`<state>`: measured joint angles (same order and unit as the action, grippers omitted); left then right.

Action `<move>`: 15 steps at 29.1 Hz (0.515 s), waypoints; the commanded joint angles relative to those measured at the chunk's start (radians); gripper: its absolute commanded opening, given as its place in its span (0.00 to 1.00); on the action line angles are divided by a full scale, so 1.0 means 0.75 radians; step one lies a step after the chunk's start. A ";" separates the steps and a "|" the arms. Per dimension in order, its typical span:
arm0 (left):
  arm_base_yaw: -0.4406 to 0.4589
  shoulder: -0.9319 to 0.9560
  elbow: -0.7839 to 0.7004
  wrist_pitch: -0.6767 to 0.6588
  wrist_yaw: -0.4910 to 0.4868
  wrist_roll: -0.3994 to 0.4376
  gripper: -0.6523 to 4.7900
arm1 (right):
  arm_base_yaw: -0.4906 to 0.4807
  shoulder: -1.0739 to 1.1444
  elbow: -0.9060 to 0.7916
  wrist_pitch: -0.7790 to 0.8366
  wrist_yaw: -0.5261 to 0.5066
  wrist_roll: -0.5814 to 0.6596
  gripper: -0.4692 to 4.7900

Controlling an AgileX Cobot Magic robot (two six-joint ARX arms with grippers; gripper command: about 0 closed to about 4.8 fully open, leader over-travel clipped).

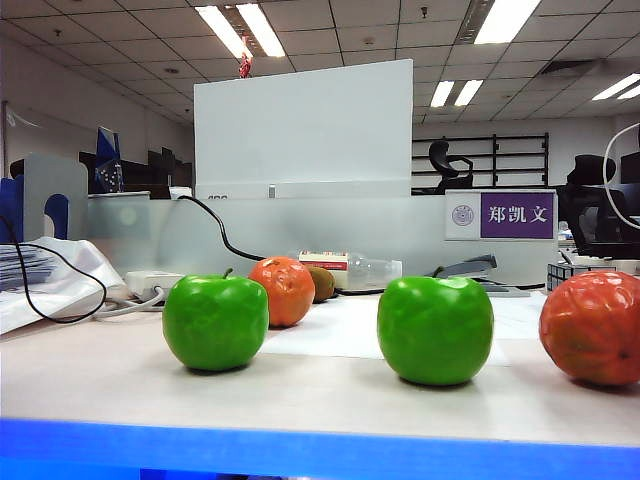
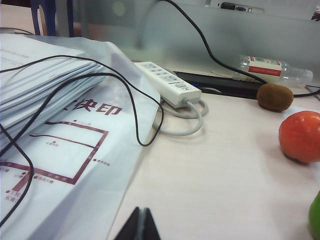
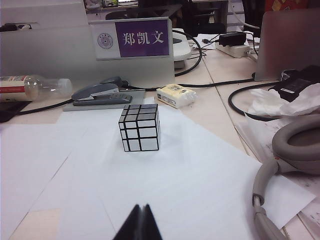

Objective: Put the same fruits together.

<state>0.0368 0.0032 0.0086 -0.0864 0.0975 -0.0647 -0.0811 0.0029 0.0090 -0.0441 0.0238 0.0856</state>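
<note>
Exterior view: two green apples (image 1: 215, 322) (image 1: 435, 329) upright at front of table (image 1: 320, 395), stems up; orange-red fruit (image 1: 283, 290) behind left apple, second (image 1: 592, 327) at far right; kiwi (image 1: 321, 284) just beside rear one, long axis level. No claw there.

Left wrist: left claw (image 2: 140, 226) fully closed, empty, over bare table near paper stack (image 2: 60, 145); power strip (image 2: 167, 82) beyond.

Right wrist: mirror cube (image 3: 139, 127) on white paper; right claw (image 3: 140, 224) fully closed, empty.

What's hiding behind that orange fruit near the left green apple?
A brown kiwi peeks out behind the orange fruit, with a clear plastic bottle lying farther back. The kiwi's left part is covered by the fruit.
</note>
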 commanded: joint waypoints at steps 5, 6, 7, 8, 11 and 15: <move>0.001 -0.002 0.001 0.018 0.007 -0.005 0.11 | 0.002 -0.002 -0.009 0.015 0.001 0.001 0.09; 0.001 -0.002 0.001 0.018 0.013 -0.005 0.11 | 0.002 -0.002 -0.010 0.016 0.001 0.001 0.09; 0.001 -0.002 0.001 0.019 0.024 -0.005 0.11 | 0.002 -0.002 -0.010 0.016 0.001 0.001 0.09; 0.001 -0.002 0.001 0.018 0.026 -0.004 0.11 | 0.002 -0.002 -0.010 0.016 0.001 0.001 0.09; 0.001 -0.002 0.001 0.020 0.026 -0.007 0.11 | 0.002 -0.002 -0.010 0.022 0.000 0.001 0.09; 0.000 -0.002 0.006 0.047 0.081 -0.260 0.11 | 0.002 -0.002 -0.009 0.025 -0.034 0.058 0.09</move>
<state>0.0368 0.0032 0.0086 -0.0826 0.1207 -0.1448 -0.0811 0.0029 0.0090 -0.0429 0.0212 0.0990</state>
